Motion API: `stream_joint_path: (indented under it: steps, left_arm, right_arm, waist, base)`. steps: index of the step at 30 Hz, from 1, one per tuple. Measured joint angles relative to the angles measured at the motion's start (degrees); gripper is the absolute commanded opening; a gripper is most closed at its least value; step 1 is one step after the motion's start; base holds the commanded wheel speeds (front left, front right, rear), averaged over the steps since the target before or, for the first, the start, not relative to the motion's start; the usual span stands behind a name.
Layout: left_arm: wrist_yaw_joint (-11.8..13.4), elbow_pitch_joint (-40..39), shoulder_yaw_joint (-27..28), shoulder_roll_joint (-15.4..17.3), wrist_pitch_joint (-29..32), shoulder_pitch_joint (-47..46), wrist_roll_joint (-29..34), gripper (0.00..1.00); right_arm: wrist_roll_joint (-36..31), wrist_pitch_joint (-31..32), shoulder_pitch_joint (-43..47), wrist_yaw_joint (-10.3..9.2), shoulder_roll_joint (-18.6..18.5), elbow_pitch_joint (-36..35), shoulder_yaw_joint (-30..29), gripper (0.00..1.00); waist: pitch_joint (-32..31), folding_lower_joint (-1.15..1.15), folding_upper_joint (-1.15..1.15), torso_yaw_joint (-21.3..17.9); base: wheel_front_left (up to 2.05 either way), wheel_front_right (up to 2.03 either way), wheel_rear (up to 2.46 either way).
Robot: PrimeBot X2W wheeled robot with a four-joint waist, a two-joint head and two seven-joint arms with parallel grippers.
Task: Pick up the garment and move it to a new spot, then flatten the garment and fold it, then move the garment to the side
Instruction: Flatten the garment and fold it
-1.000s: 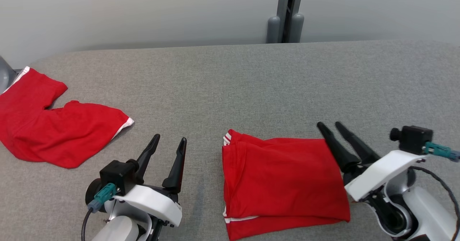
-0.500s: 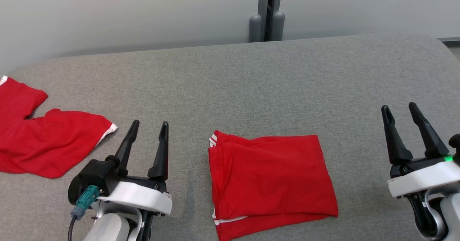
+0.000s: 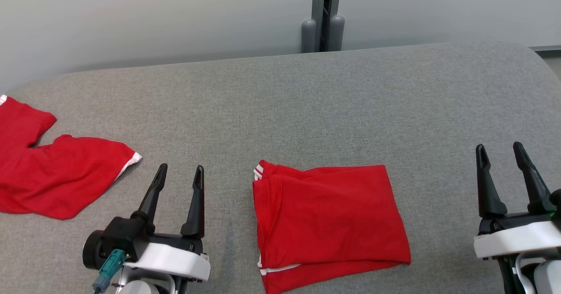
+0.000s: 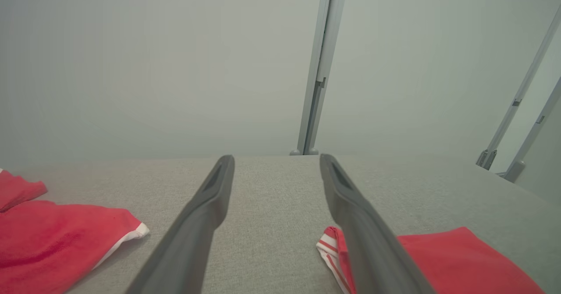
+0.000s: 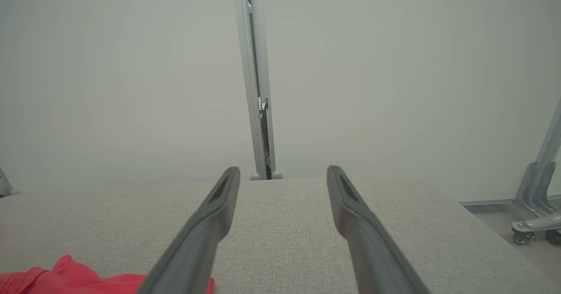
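1. Between the two tools, toward the near side of the grey bench, the folded garment lies as a compact red rectangle of several layers.
2. The left tool and the right tool are both spread wide and empty, each well apart from the cloth.
3. Folding is judged finished, and the shift to the side appears to be what is left.
4. The stack should be gripped through all its layers at one edge, preferably at two corners together, so that the fold is not peeled apart.
5. It should be carried low and level, since loose layers may slump open if it is dragged by the top sheet alone.
6. The unfolded red garment at the far left should be kept out of the chosen resting place.
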Motion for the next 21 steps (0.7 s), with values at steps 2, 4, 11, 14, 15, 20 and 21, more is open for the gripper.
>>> stream_joint_path:
  steps: [2, 4, 11, 14, 15, 20, 21]
  left_arm:
    - [-0.81, 0.3, 0.67, -0.69, 0.0, 0.35, 1.24, 1.0]
    - [-1.52, 0.6, 1.37, -1.21, 0.0, 0.85, 1.78, 1.0]
    - [-2.79, 0.75, 3.25, -2.31, 0.0, 2.2, 3.64, 1.0]
    - [-3.22, 0.81, 3.35, -2.41, 0.0, 2.2, 4.08, 1.0]
    - [-3.25, 0.81, 3.37, -2.44, 0.0, 2.2, 4.12, 1.0]
    - [-3.19, 0.75, 3.01, -2.48, 0.0, 2.0, 3.49, 1.0]
    - [-3.13, 0.77, 3.0, -2.49, 0.0, 2.0, 3.47, 1.0]
  right_arm:
    - [-0.38, 0.0, 0.49, 0.01, 0.67, -0.24, -0.23, 1.0]
    - [-0.58, 0.0, 0.78, 0.01, 1.09, -0.23, -0.3, 1.0]
    - [0.65, 0.0, 0.8, 0.01, 1.67, 0.37, -0.42, 1.0]
    - [0.85, 0.0, 0.76, 0.01, 1.51, 0.49, -0.44, 1.0]
    - [0.98, 0.0, 0.76, 0.01, 1.48, 0.48, -0.45, 1.0]
    - [0.8, -0.01, 0.73, 0.01, 1.22, 0.63, -0.35, 1.0]
    - [0.63, -0.01, 0.73, 0.01, 1.22, 0.67, -0.38, 1.0]
  waist:
    - [0.03, 0.0, 0.0, 0.02]
    - [0.02, 0.0, 0.0, 0.01]
    - [0.18, 0.0, 0.0, -0.02]
    - [0.31, 0.0, 0.0, 0.13]
    - [0.38, 0.0, 0.0, 0.22]
    - [0.79, 0.0, 0.0, 0.87]
    - [0.82, 0.0, 0.0, 0.97]
  base:
    - [0.0, 0.0, 0.0]
    - [0.0, 0.0, 0.0]
    - [0.0, 0.0, 0.0]
    - [0.0, 0.0, 0.0]
    - [0.0, 0.0, 0.0]
    - [0.0, 0.0, 0.0]
    - [0.0, 0.0, 0.0]
